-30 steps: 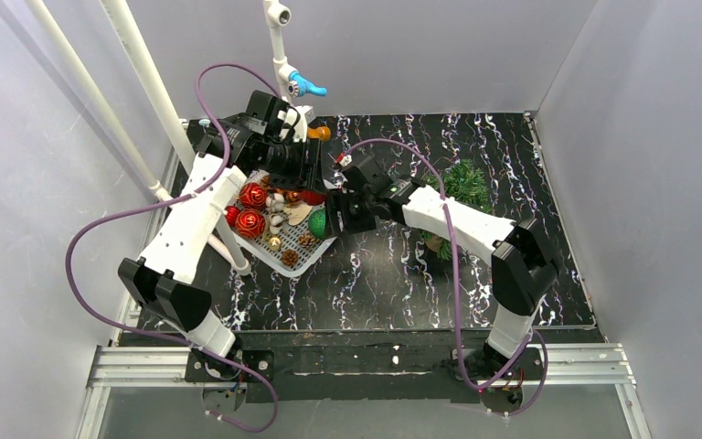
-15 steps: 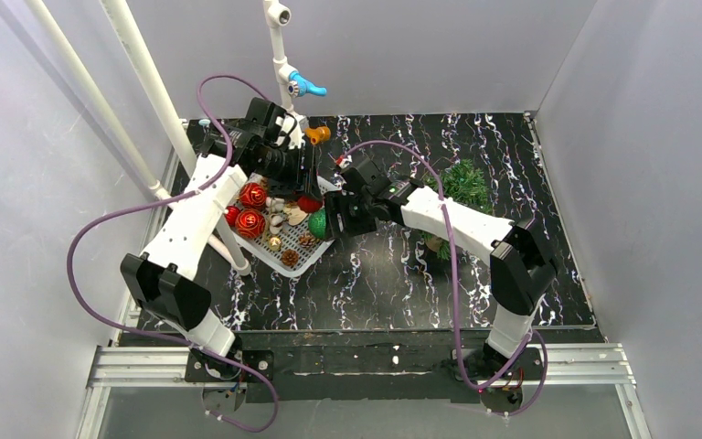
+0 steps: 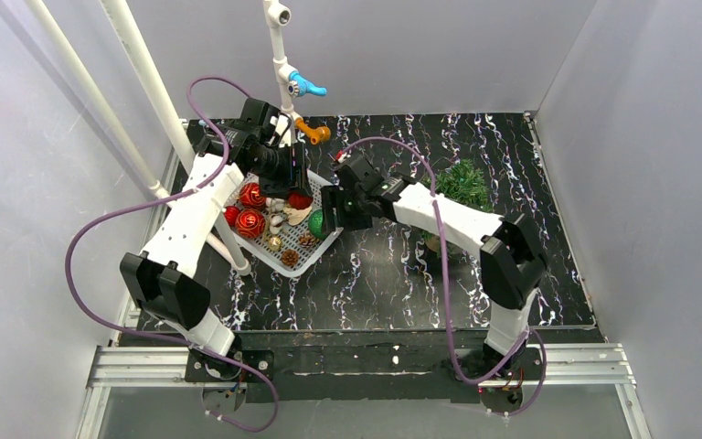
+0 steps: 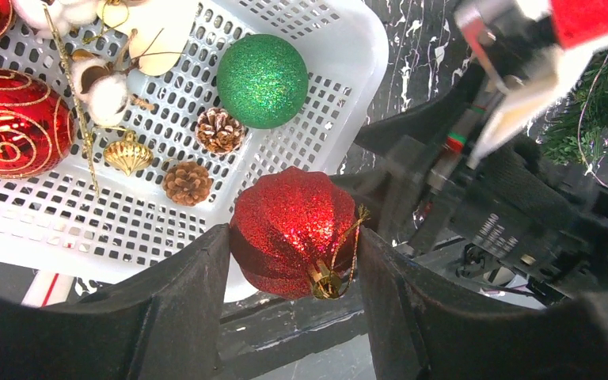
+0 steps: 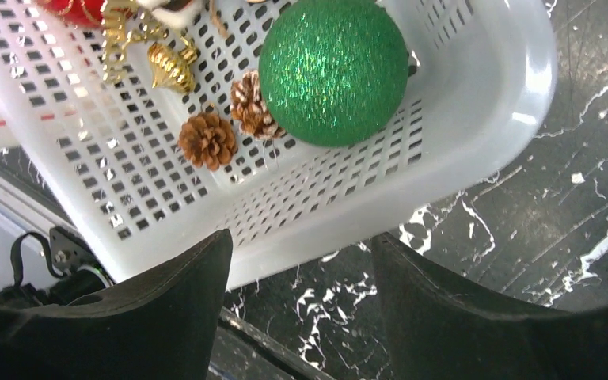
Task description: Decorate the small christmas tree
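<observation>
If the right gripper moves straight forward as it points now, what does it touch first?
Probably the white basket's near wall; the green glitter ball lies just behind it. Depth is unclear.

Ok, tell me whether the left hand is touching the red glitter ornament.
Touching. The left wrist view shows the red glitter ornament clamped between the left hand's two fingers, each pressed against its side with no gap.

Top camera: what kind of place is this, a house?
Probably a robot testing booth, not a house: plain grey walls box in a black marbled table, and two robot arms are bolted to a metal rail at its edge.
</observation>
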Motion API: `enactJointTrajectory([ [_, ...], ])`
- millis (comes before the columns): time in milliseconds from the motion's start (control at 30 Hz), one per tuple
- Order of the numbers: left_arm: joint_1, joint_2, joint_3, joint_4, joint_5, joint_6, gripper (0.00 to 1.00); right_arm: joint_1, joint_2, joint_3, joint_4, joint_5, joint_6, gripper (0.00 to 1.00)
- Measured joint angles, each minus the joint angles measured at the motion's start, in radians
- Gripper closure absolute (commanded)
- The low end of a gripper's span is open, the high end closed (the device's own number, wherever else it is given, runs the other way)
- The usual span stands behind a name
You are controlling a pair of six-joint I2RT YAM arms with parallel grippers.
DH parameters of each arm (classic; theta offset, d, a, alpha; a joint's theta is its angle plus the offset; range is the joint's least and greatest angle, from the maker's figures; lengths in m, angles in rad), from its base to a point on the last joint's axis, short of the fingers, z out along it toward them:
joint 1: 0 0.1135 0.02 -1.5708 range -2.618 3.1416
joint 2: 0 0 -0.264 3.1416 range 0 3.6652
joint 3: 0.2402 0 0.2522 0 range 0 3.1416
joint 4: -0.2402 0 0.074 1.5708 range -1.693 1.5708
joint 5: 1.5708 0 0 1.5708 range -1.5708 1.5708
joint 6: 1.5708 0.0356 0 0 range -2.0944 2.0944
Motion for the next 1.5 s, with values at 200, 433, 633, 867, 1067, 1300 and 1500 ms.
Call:
enactJointTrajectory([
  [200,0.007,0.0,-0.001,0.002,-0.005,0.001,0.58,0.0,0.106,0.108,-0.085,0.065,0.043,0.28],
  [433,0.018,0.0,-0.013,0.022,-0.006,0.0,0.58,0.0,0.144,0.119,-0.103,0.169,0.005,0.27],
  [633,0.024,0.0,-0.013,0.028,0.005,-0.005,0.59,-0.025,0.116,0.081,-0.087,0.37,-0.235,0.25],
  [867,0.028,0.0,-0.013,0.031,0.027,-0.022,0.6,-0.081,0.119,0.204,-0.147,0.377,-0.412,0.25],
  [1067,0.029,-0.001,-0.013,0.039,0.097,-0.011,0.64,-0.079,-0.13,0.132,-0.047,0.01,-0.396,0.24],
  [1300,0.031,-0.015,-0.014,0.062,0.355,0.039,0.62,-0.078,-0.348,-0.011,0.105,-0.167,-0.447,0.22],
  [1500,0.031,-0.079,-0.058,0.151,0.628,0.055,0.63,-0.081,-0.449,-0.074,0.172,-0.224,-0.494,0.23],
])
